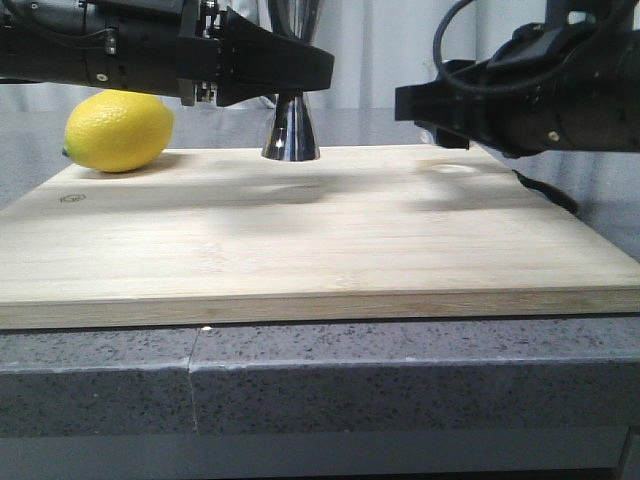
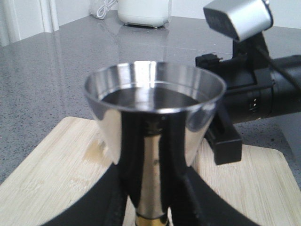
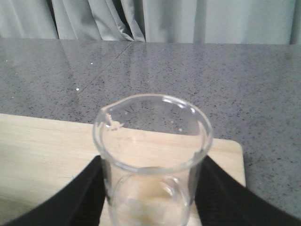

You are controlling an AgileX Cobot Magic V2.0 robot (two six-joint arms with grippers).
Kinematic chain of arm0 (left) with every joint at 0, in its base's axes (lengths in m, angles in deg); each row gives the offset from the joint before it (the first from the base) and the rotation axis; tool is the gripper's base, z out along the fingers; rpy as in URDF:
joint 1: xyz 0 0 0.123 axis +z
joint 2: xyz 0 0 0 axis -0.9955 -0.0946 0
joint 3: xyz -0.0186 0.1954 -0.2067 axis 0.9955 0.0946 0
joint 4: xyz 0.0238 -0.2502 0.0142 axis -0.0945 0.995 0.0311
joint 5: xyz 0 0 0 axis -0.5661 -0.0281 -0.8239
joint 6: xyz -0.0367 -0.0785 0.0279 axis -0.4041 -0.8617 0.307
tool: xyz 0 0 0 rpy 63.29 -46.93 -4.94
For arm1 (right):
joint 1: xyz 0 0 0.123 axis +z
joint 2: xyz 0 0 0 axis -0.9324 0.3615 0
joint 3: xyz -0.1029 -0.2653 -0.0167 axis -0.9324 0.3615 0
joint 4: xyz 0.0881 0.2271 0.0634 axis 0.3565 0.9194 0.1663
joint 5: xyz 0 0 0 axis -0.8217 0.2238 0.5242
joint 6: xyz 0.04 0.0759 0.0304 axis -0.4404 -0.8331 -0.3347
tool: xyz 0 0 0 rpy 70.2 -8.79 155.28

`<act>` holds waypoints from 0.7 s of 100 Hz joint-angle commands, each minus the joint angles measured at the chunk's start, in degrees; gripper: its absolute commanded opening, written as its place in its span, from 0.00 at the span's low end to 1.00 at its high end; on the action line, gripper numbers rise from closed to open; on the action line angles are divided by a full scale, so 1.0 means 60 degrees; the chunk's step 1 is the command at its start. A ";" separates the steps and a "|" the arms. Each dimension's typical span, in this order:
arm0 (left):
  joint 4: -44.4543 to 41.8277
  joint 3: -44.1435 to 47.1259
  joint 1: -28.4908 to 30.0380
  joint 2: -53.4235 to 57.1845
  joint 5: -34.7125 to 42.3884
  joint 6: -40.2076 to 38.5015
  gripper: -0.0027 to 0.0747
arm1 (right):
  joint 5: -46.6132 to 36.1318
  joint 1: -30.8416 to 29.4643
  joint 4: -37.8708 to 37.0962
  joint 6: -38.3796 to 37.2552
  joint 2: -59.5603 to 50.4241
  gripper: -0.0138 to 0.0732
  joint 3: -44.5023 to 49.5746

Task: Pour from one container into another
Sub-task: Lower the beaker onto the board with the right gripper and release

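Front view: pale wooden cutting board (image 1: 320, 235) on speckled grey stone tabletop (image 1: 400, 375), yellow lemon (image 1: 118, 130) at far left corner, tall shiny steel hourglass jigger (image 1: 291, 125) held up above board's far part. Left pincer (image 1: 300, 68) clenched around jigger at narrow brass waist, black fingers (image 2: 183, 188) flanking stem in left wrist view, upper cup (image 2: 155, 94) level and seemingly holding dark liquid already. Right pincer (image 1: 420, 103) raised above board's right side, well apart from jigger. Small clear glass beaker (image 3: 153, 160) gripped between right pincer's black fingers (image 3: 84, 193) in right wrist view, upright, pouring lip at rim; hidden in front view. Contents hard to judge, perhaps a little at bottom.

Likely step: setting beaker down on board's right side. To do it well: hold jigger steady and plumb, no tilt, given narrow base and liquid near rim. Lower beaker slowly, upright, until its base rests flat on board. Keep grip firm on slick glass until it stands, avoid knocking arms together.
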 commanded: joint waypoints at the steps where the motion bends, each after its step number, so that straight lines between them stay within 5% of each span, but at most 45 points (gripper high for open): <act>1: 0.0683 -0.0298 -0.0072 0.0452 -0.0856 -0.0075 0.23 | -0.1233 -0.0010 -0.0362 -0.0259 -0.0039 0.52 -0.0287; 42: 0.0683 -0.0298 -0.0072 0.0452 -0.0856 -0.0075 0.23 | -0.1438 -0.0042 -0.0878 -0.0409 0.0736 0.53 -0.0604; 70: 0.0683 -0.0298 -0.0072 0.0452 -0.0842 -0.0075 0.23 | -0.1435 -0.0252 -0.0900 -0.0409 0.0821 0.65 -0.0604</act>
